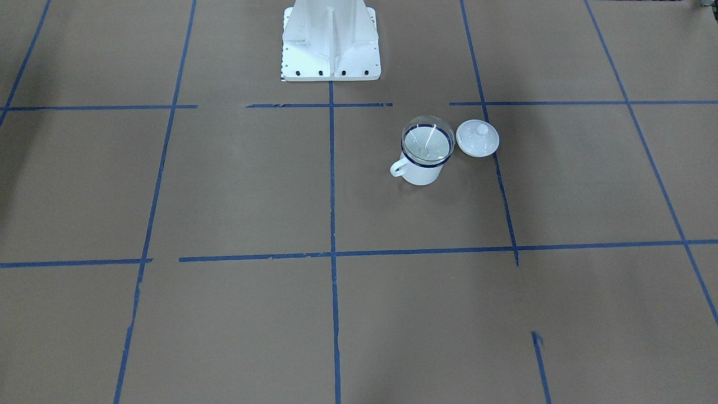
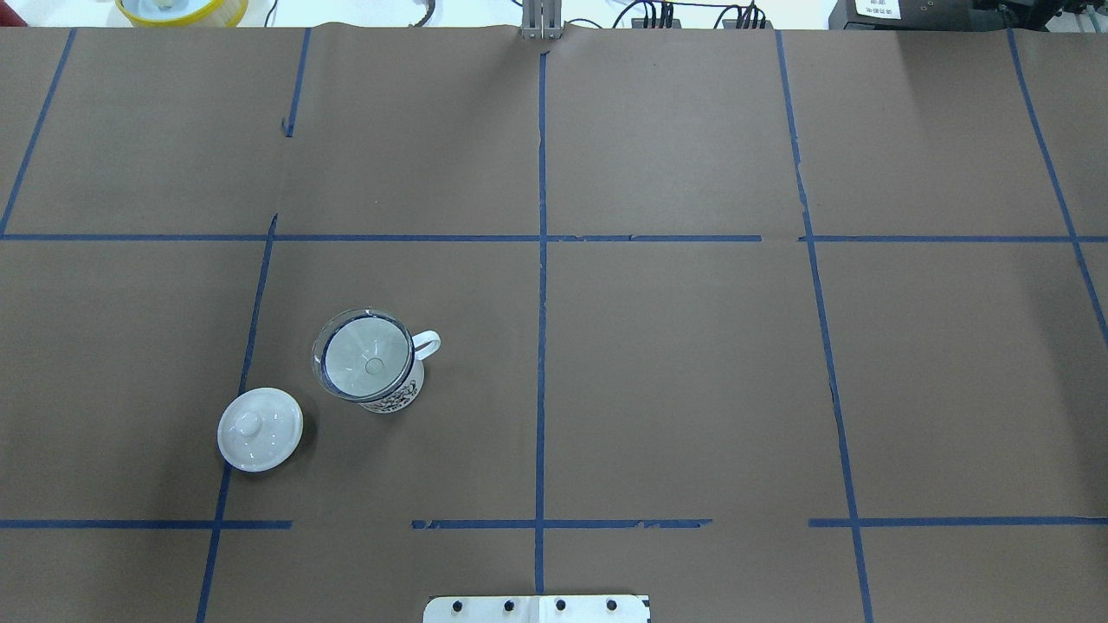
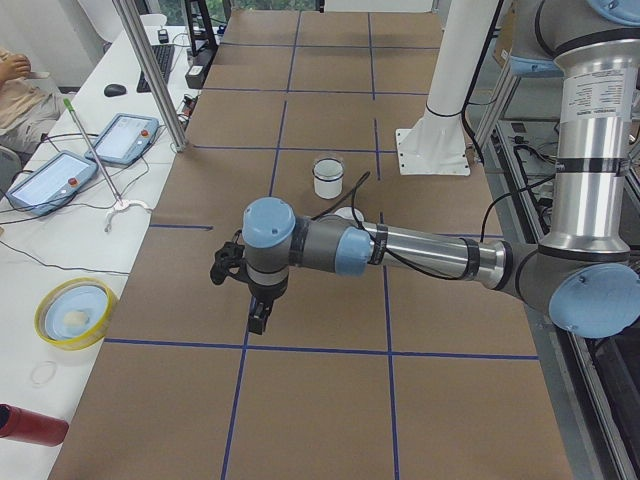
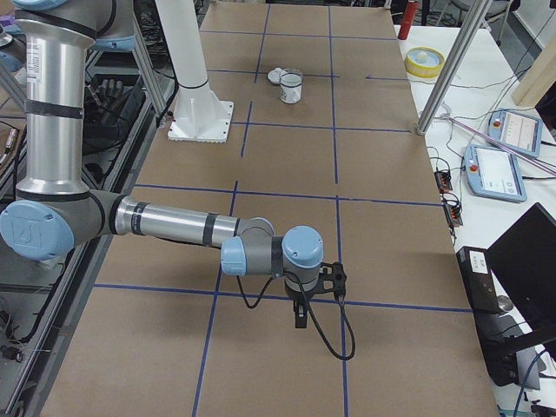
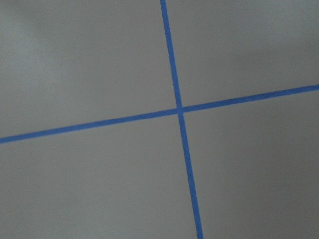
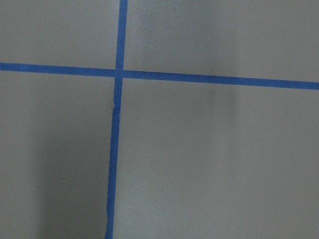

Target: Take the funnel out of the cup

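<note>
The clear funnel (image 1: 427, 140) sits in the mouth of the white mug (image 1: 420, 173), its wide top covering the dark blue rim. In the overhead view the funnel (image 2: 363, 363) rests in the mug (image 2: 394, 400), whose handle points right. Neither gripper shows in the overhead or front views. The left gripper (image 3: 258, 318) hangs above the table at its left end, far from the mug (image 3: 328, 177). The right gripper (image 4: 300, 317) hangs at the right end, far from the mug (image 4: 291, 87). I cannot tell whether either is open or shut. Both wrist views show only paper and blue tape.
A round white knobbed lid (image 1: 477, 138) lies on the table beside the mug, seen in the overhead view (image 2: 260, 428) at its lower left. The robot's white base (image 1: 331, 45) stands behind the mug. Brown paper with blue tape lines (image 2: 542, 303) covers the table.
</note>
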Motion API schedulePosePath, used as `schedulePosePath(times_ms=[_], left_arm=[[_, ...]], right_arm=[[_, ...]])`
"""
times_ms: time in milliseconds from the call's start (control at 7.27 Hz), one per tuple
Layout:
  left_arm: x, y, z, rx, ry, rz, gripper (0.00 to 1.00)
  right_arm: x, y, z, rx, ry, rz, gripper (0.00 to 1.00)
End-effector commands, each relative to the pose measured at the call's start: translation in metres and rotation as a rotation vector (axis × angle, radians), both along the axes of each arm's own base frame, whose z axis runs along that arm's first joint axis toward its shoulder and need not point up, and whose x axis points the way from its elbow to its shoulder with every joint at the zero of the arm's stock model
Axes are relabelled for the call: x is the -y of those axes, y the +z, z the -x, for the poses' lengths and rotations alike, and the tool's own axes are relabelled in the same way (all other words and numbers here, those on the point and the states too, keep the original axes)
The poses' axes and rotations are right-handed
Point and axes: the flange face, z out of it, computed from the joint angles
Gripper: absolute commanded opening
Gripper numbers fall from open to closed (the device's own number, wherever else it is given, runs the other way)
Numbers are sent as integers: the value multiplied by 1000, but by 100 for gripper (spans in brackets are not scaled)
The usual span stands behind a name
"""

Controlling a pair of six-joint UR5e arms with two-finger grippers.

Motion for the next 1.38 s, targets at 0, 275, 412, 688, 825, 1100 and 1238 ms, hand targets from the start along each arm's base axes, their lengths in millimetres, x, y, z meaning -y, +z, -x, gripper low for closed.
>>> schedulePosePath(times_ms=[0, 275, 412, 688, 825, 1100, 1238], left_arm=[[48, -61, -8, -22, -53, -122, 100], [43, -51, -12, -28, -60, -198, 100], [49, -70, -63, -81, -49, -205, 100], [68, -145, -196, -183, -116, -36, 100], [66, -186, -251, -237, -138, 30, 100], [38, -259, -332, -343, -149, 137, 100], [2, -285, -378, -362, -166, 190, 100]], right_arm=[[0, 0, 0, 0, 0, 0, 100], [0, 0, 0, 0, 0, 0, 100], [0, 0, 0, 0, 0, 0, 100], [0, 0, 0, 0, 0, 0, 100], [0, 0, 0, 0, 0, 0, 100], [0, 0, 0, 0, 0, 0, 100], [0, 0, 0, 0, 0, 0, 100]])
